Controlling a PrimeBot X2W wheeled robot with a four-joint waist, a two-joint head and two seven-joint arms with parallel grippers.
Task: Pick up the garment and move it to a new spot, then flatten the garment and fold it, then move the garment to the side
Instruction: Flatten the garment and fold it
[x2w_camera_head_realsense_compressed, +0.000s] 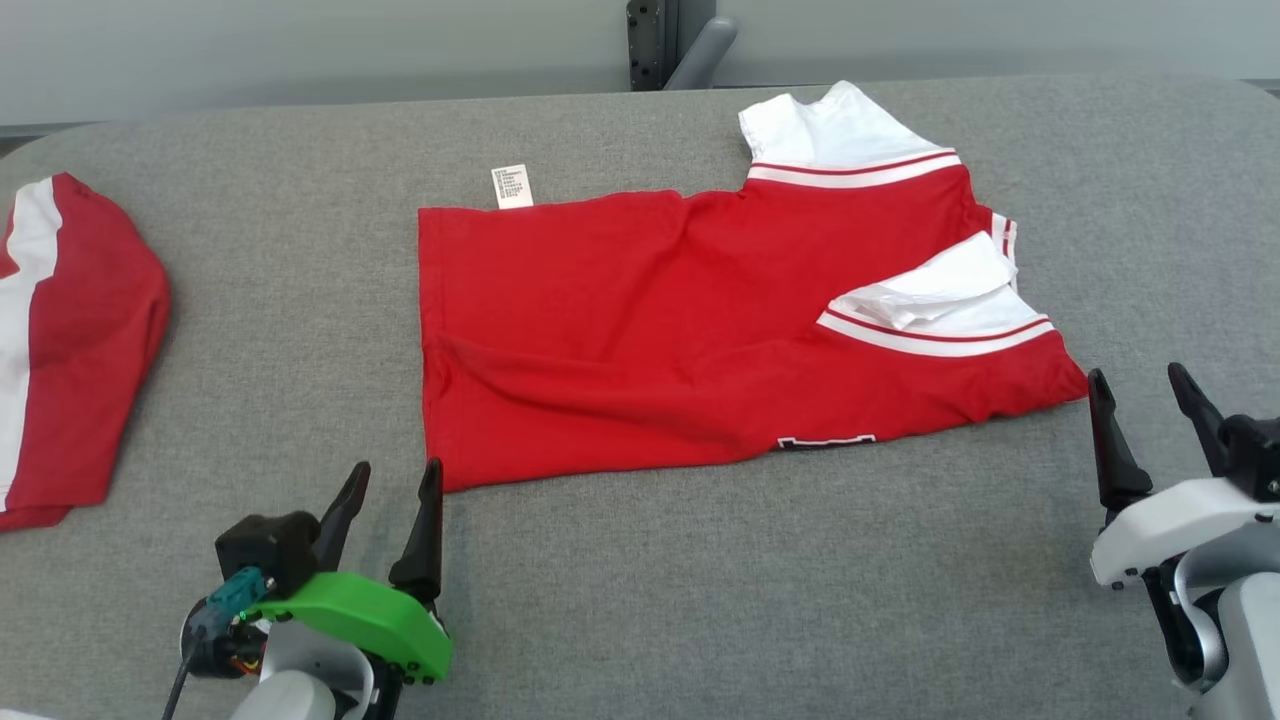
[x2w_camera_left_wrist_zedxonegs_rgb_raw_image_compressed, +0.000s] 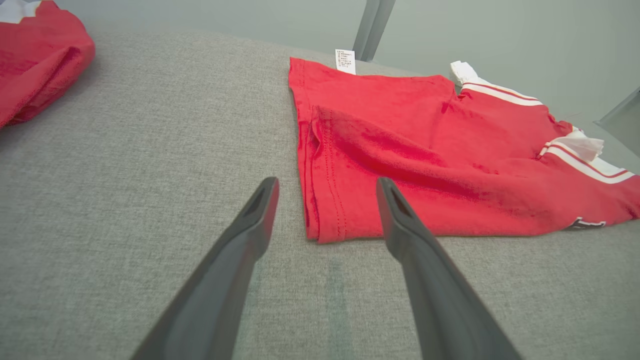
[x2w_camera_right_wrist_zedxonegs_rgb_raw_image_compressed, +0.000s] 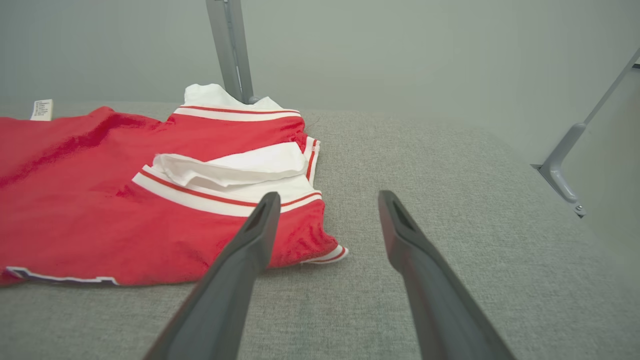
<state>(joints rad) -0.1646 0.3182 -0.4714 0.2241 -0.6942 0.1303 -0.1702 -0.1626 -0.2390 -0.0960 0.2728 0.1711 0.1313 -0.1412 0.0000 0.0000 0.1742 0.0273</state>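
The left gripper (x2w_camera_head_realsense_compressed: 397, 466) and right gripper (x2w_camera_head_realsense_compressed: 1138, 372) are hovering nearest, tapered dark fingers spread wide, gripping nothing. Just beyond them, the shirt (x2w_camera_head_realsense_compressed: 650, 330), soft red knit with white striped sleeves, is lying folded and slightly rumpled mid-table (x2w_camera_head_realsense_compressed: 700, 600) on coarse grey cloth.

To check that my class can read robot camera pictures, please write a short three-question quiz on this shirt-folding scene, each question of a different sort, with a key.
1. True or false: the left gripper is clamped on the red shirt.
2. Multiple choice: in the head view, the white label sticks out from the shirt's A) far edge, B) near edge, C) collar.
3. Fill in: a second red and white garment lies at the robot's ____ end of the table.

Key
1. False: it and the right gripper are both open and hold nothing.
2. A
3. left
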